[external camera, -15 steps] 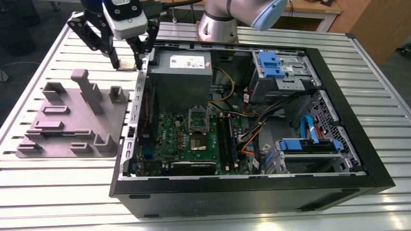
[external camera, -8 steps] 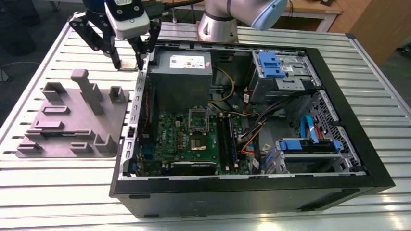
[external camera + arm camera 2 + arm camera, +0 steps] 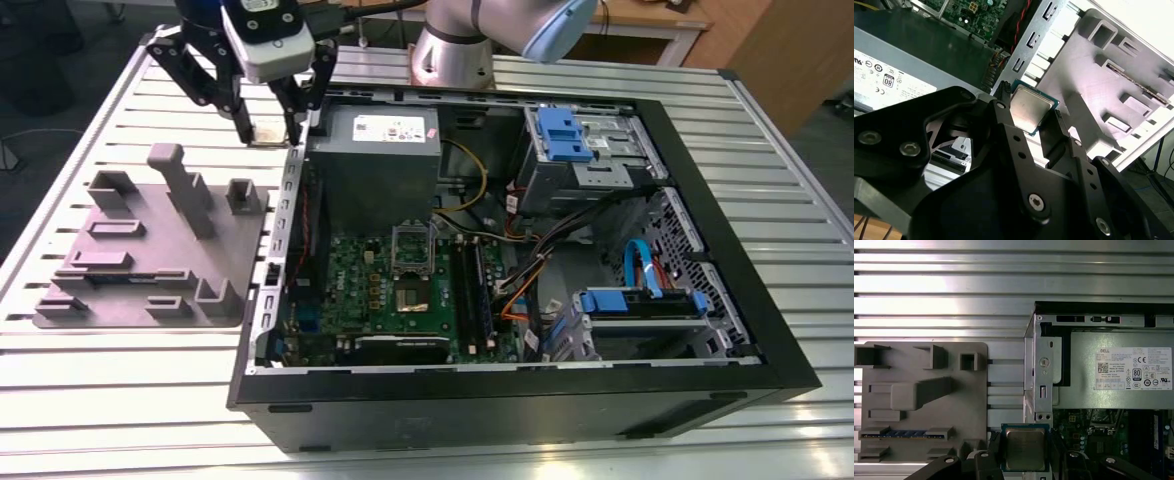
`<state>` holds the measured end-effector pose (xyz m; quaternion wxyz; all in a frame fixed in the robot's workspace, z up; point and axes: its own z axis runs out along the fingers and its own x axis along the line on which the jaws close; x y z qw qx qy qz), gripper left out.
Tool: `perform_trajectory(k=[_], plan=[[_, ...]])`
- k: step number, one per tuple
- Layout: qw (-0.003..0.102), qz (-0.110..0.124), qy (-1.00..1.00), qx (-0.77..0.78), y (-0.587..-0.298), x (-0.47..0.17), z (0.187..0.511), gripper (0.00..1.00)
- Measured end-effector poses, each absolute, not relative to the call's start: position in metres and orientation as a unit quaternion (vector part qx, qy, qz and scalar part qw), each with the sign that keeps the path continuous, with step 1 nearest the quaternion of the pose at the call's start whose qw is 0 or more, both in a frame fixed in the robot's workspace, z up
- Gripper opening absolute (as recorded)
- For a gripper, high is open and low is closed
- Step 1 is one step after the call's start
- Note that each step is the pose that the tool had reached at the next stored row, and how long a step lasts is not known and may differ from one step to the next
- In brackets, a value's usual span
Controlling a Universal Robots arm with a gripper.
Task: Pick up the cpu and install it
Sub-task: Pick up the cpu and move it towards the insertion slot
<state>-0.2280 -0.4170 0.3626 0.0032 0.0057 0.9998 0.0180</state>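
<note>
— cpu (image 3: pixel 1030 112): where do you find it?
— you find it between the fingers of the gripper (image 3: pixel 272 133), metal top facing the wrist cameras. the fingers are closed to the chip's width and clamp its opposite edges.
— what do you see around the gripper?
— below it, the side wall of the open computer case (image 3: pixel 534 400). the grey tray (image 3: pixel 240 242) lies to one side of the gripper, the power supply (image 3: pixel 367 168) to the other, inside the case.
</note>
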Motion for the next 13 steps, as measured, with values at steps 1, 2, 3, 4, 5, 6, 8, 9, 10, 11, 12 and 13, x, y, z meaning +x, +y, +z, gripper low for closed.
perform_trajectory(k=[1,2,3,4,5,6,8,9,10,11,12,13], plan=[[0.003,0.018,1.0,0.006,-0.417,-0.2278,0.3626,0.47],[0.003,0.018,1.0,0.006,-0.417,-0.2277,0.3626,0.47],[0.003,0.018,1.0,0.006,-0.417,-0.2275,0.3626,0.47],[0.003,0.018,1.0,0.006,-0.4169,-0.2273,0.3626,0.47],[0.003,0.018,1.0,0.006,-0.4169,-0.2271,0.3626,0.47],[0.003,0.018,1.0,0.006,-0.4169,-0.2269,0.3626,0.47],[0.003,0.018,1.0,0.006,-0.4169,-0.2264,0.3626,0.47],[0.003,0.018,1.0,0.006,-0.4169,-0.2262,0.3626,0.47],[0.003,0.018,1.0,0.006,-0.417,-0.2258,0.3625,0.47],[0.003,0.018,1.0,0.006,-0.417,-0.2254,0.3626,0.47],[0.003,0.018,1.0,0.006,-0.4169,-0.225,0.3625,0.47],[0.003,0.018,1.0,0.006,-0.417,-0.2247,0.3626,0.47]])
